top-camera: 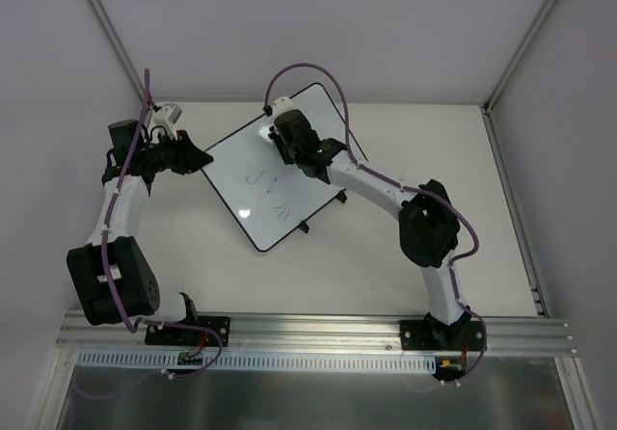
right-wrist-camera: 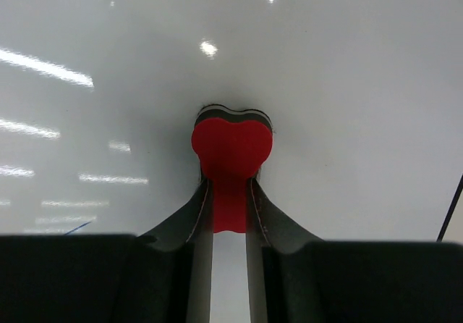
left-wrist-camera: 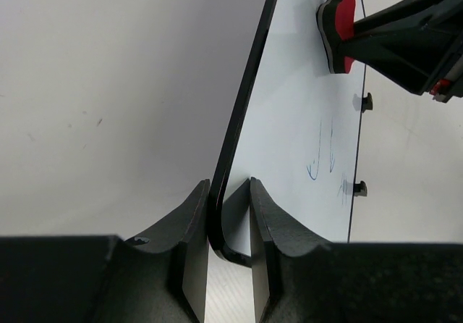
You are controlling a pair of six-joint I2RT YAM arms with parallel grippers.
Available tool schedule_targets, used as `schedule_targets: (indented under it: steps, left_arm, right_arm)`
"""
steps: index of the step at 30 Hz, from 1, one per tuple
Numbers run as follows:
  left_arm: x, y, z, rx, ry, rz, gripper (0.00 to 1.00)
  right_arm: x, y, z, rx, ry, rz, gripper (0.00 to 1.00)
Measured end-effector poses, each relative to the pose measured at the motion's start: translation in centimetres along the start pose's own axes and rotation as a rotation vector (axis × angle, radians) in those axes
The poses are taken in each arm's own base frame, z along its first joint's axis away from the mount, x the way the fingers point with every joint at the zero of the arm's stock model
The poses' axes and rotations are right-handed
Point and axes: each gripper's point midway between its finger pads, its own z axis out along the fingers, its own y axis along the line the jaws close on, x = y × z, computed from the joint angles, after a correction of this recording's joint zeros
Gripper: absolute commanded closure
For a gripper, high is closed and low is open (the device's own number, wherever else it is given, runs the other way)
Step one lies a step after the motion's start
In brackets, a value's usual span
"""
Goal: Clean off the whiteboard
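The whiteboard (top-camera: 280,174) lies tilted on the table, with blue scribbles (top-camera: 268,181) near its middle. My left gripper (top-camera: 201,160) is shut on the board's left corner; in the left wrist view its fingers (left-wrist-camera: 194,229) pinch the black rim (left-wrist-camera: 235,131). My right gripper (top-camera: 281,143) is shut on a red eraser (right-wrist-camera: 231,149), which presses on the white surface (right-wrist-camera: 347,84) at the board's far end. The eraser (left-wrist-camera: 338,30) also shows in the left wrist view, away from the blue marks (left-wrist-camera: 322,156).
Two black clips (left-wrist-camera: 360,145) stick out from the board's near long edge. Metal frame posts (top-camera: 106,25) rise at the back corners. A rail (top-camera: 318,334) runs along the near table edge by the arm bases.
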Motion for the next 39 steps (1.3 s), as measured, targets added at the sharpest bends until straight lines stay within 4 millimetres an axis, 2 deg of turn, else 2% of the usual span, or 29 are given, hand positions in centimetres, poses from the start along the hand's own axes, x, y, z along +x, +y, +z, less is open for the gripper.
schedule_targets:
  steps: [4, 8, 12, 17, 20, 22, 27, 30, 33, 36, 39]
  left_arm:
    - [0.0, -0.1, 0.0, -0.001, 0.002, -0.001, 1.00]
    - [0.1, 0.0, 0.0, -0.006, 0.005, -0.003, 1.00]
    - [0.2, 0.0, 0.0, -0.009, 0.007, -0.006, 1.00]
    - [0.2, 0.1, 0.0, -0.009, 0.007, -0.005, 1.00]
    - [0.2, 0.1, 0.0, -0.011, 0.007, -0.005, 1.00]
    - [0.2, 0.1, 0.0, -0.012, 0.007, -0.005, 1.00]
    - [0.2, 0.2, 0.0, -0.017, 0.008, -0.004, 1.00]
    - [0.2, 0.3, 0.0, -0.019, 0.007, -0.003, 1.00]
    - [0.2, 0.3, 0.0, -0.020, 0.006, -0.002, 1.00]
    - [0.2, 0.3, 0.0, -0.019, 0.006, -0.001, 1.00]
    - [0.2, 0.2, 0.1, -0.017, 0.006, 0.000, 1.00]
  right_arm:
    - [0.0, 0.2, -0.1, -0.003, 0.002, -0.022, 1.00]
    - [-0.1, 2.4, -0.7, -0.040, 0.001, -0.076, 1.00]
    - [-0.2, 6.8, -1.9, -0.128, -0.014, -0.118, 1.00]
    - [0.6, 12.6, -3.8, -0.261, -0.017, -0.165, 1.00]
    - [1.6, 15.3, -4.6, -0.332, -0.006, -0.184, 0.99]
    - [2.1, 15.8, -4.8, -0.345, 0.001, -0.186, 1.00]
    - [2.3, 15.2, -4.5, -0.344, 0.003, -0.130, 1.00]
    - [2.5, 13.4, -4.1, -0.316, 0.017, -0.086, 1.00]
    - [2.5, 10.2, -3.3, -0.251, 0.020, -0.042, 1.00]
    - [2.7, 5.3, -2.2, -0.144, 0.021, 0.010, 1.00]
    - [3.2, 1.7, -1.4, -0.057, 0.025, 0.040, 1.00]
